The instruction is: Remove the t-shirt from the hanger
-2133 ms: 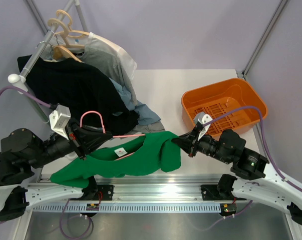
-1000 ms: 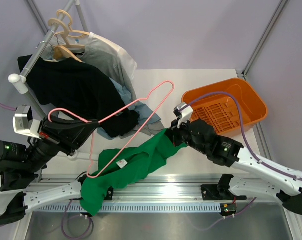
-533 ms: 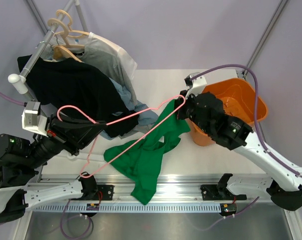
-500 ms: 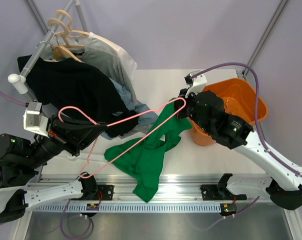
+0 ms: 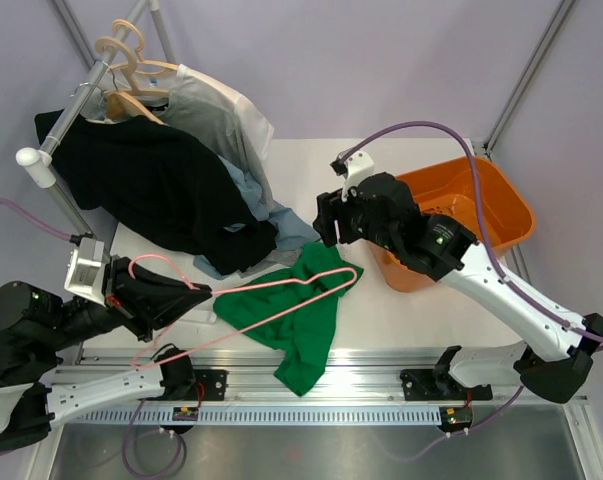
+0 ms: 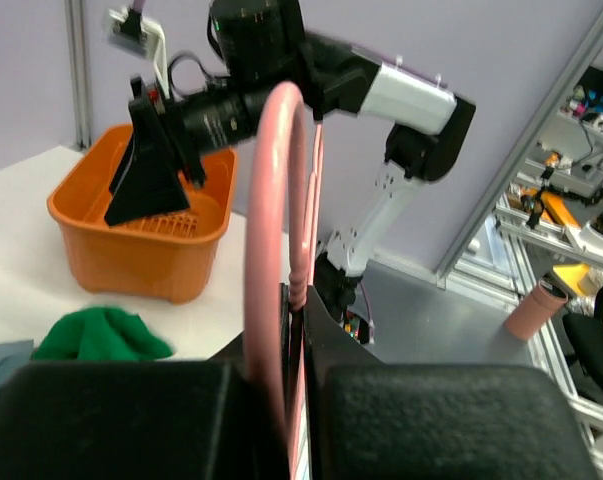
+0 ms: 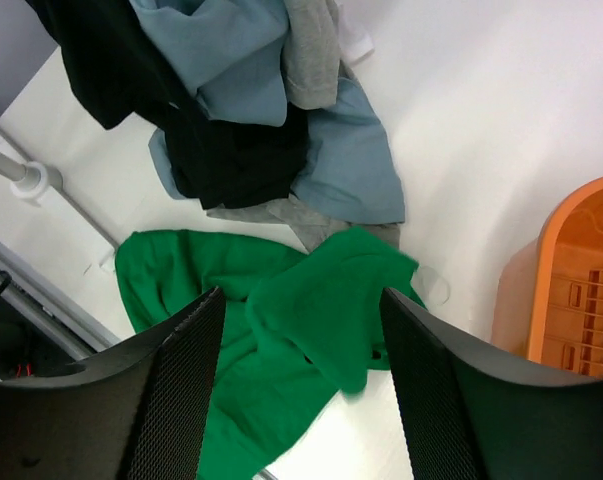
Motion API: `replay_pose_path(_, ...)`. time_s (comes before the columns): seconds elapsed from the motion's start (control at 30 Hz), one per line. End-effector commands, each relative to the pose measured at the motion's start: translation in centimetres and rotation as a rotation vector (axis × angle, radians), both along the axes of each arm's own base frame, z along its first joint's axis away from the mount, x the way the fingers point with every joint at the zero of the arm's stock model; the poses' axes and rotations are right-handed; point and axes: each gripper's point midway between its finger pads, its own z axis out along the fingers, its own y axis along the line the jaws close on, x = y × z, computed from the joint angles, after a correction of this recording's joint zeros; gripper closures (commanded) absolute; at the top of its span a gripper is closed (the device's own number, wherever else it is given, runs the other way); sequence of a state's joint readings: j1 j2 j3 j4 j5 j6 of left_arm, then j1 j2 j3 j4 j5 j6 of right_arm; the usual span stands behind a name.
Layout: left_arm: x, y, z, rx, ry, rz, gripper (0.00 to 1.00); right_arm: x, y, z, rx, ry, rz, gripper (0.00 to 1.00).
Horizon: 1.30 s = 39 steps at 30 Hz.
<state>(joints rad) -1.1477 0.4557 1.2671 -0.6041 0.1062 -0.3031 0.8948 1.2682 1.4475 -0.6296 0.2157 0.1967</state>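
The bright green t-shirt (image 5: 293,318) lies crumpled on the white table near its front edge, blurred in the right wrist view (image 7: 321,310). My left gripper (image 5: 203,292) is shut on the thin pink hanger (image 5: 281,285) just below its hook. The hanger's wire reaches right across the top of the t-shirt, and I cannot tell whether any cloth still hangs on it. In the left wrist view the hanger (image 6: 278,210) stands pinched between the black fingers of my left gripper (image 6: 301,335). My right gripper (image 5: 323,222) hovers open above the t-shirt, and in its own wrist view the right gripper (image 7: 301,335) holds nothing.
A clothes rail (image 5: 76,110) at the back left carries beige hangers (image 5: 131,70) with black (image 5: 151,185) and grey-white shirts (image 5: 221,120), which spill into a blue and grey pile (image 7: 311,150) beside the t-shirt. An orange basket (image 5: 511,205) stands at the right, under the right arm.
My right gripper has opened and let go of the t-shirt, which dropped onto the table. The right arm drew back and left. My left arm shifted the hanger slightly.
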Motion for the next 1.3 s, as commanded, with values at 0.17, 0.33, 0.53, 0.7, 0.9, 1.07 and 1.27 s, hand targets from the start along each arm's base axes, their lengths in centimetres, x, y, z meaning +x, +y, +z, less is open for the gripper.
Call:
replay_pose_path(0.17,-2.4,0.7,-4.1,0.114,0.013,-0.11,1.0,-4.6,-3.6,9.1,0.099,-0.095,0.165,0.3)
replay_pose_path(0.33,-2.7,0.7,-5.7,0.155,0.027,-0.131,1.0,-14.9,-1.8,11.2,0.214,-0.035,0.702,0.31)
replay_pose_path(0.53,-2.9,-0.1,-6.5,0.178,0.052,-0.16,1.0,-18.5,-1.3,7.2,0.213,0.108,0.907,0.31)
replay_pose_path(0.7,-2.3,-0.9,-6.9,0.198,0.066,-0.147,1.0,-19.7,-0.4,4.1,0.188,0.15,1.005,0.33)
replay_pose_path(0.9,-2.0,-1.0,-6.6,0.191,0.061,-0.134,1.0,-19.9,1.1,1.8,0.15,0.168,1.022,0.35)
replay_pose_path(1.07,-1.7,-0.9,-6.7,0.192,0.059,-0.114,1.0,-20.0,1.6,0.3,0.143,0.177,1.034,0.47)
replay_pose_path(1.27,-1.6,-1.4,-7.4,0.217,0.064,-0.12,1.0,-20.3,1.5,0.9,0.174,0.138,1.055,0.4)
